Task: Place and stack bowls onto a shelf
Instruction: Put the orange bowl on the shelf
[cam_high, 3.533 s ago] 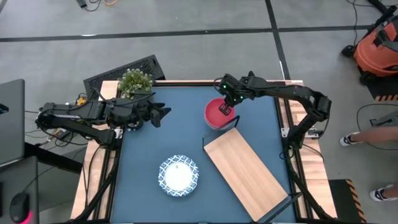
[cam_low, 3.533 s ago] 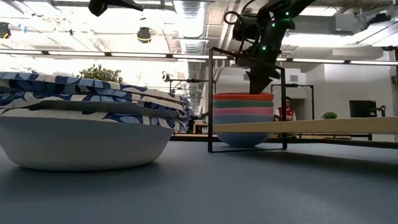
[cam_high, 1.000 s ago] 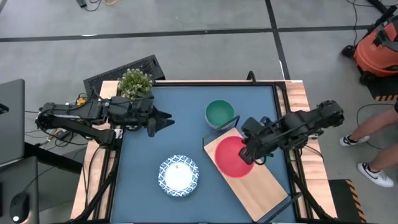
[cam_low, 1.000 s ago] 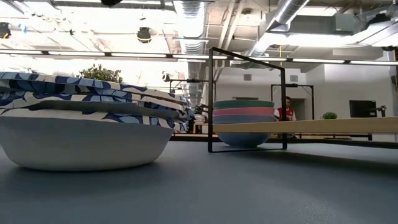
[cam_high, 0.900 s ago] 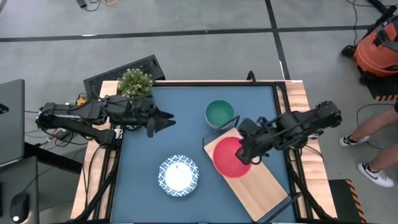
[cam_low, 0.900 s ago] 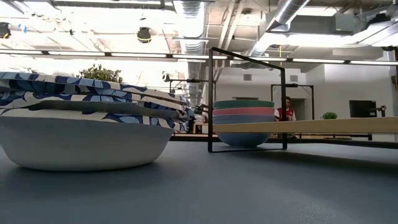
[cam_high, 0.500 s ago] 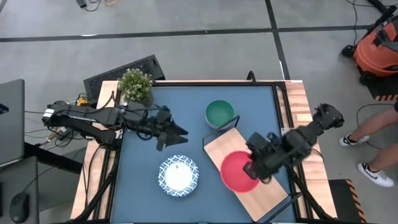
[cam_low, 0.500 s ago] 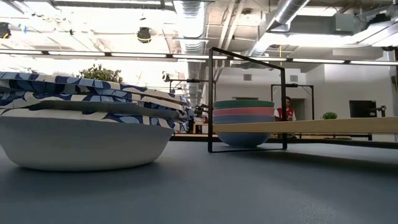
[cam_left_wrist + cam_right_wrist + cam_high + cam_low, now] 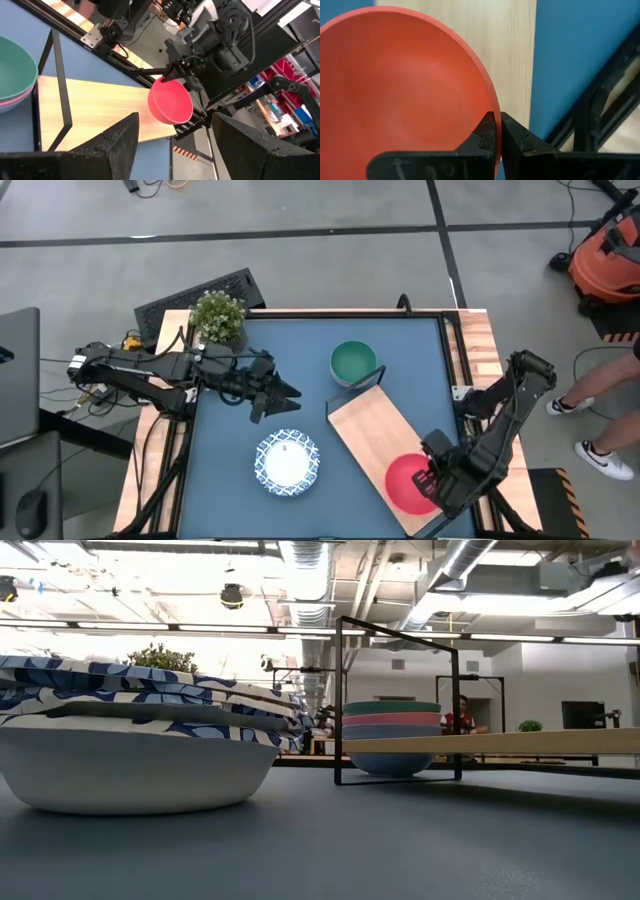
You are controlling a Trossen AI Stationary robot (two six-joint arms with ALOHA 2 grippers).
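The red bowl (image 9: 408, 483) hangs in my right gripper (image 9: 433, 477) over the near-right end of the light-wood shelf (image 9: 372, 438). The right wrist view shows the red bowl (image 9: 405, 90) in front of the shut right gripper (image 9: 497, 121). A stack of bowls with a green one on top (image 9: 353, 363) stands on the table just beyond the shelf's wire-framed far end (image 9: 398, 700). The blue-and-white patterned bowls (image 9: 288, 463) rest stacked on the table. My left gripper (image 9: 288, 391) is open above the table, just beyond the patterned bowls. My right gripper pinches the red bowl's rim (image 9: 492, 107) on its right side, one finger inside the bowl and one outside. The fingers come from the table's right side, slanting down. In the left wrist view the bowl (image 9: 171, 100) hangs tilted, lifted clear of the board.
A potted green plant (image 9: 218, 313) stands at the table's far-left corner. Black frame rails (image 9: 470, 395) run along the table's right side, close to my right arm. Bare blue tabletop (image 9: 230, 490) lies near and left of the patterned bowls. A person's feet (image 9: 595, 460) show beyond the right edge.
My right gripper has carried the red bowl from the top of the bowl stack over the shelf board to its near-right end, staying shut on the rim. My left gripper has moved right and nearer, toward the patterned bowls, then held still.
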